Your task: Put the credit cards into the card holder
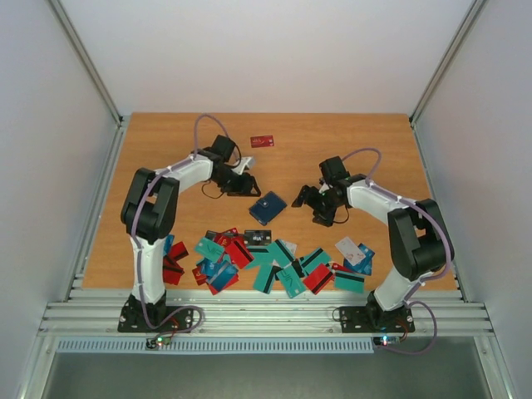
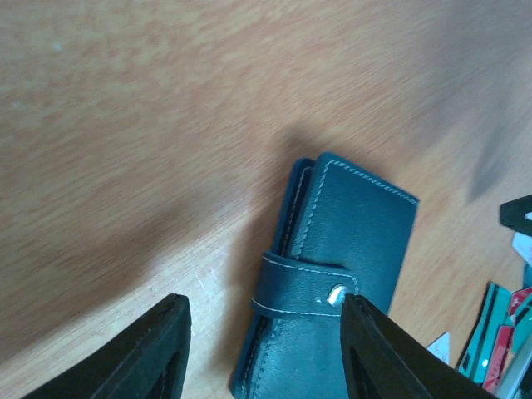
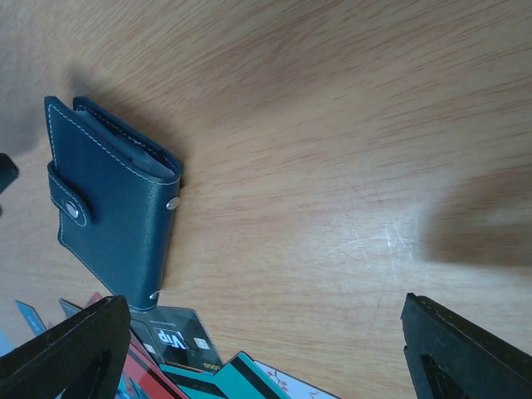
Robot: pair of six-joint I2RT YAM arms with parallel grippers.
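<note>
The left gripper [image 2: 264, 320], jaws apart by the strapped-shut card holder [image 2: 353, 224], may merely shove it across the tabletop [image 2: 125, 125], since it lies flat.

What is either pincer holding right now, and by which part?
Nothing. The left pincer and right pincer are both open and empty; the holder lies closed, ungripped.

Orange-brown wooden table [image 1: 166, 150] — white walls [image 1: 274, 50] behind, metal rail [image 1: 266, 316] in front
</note>
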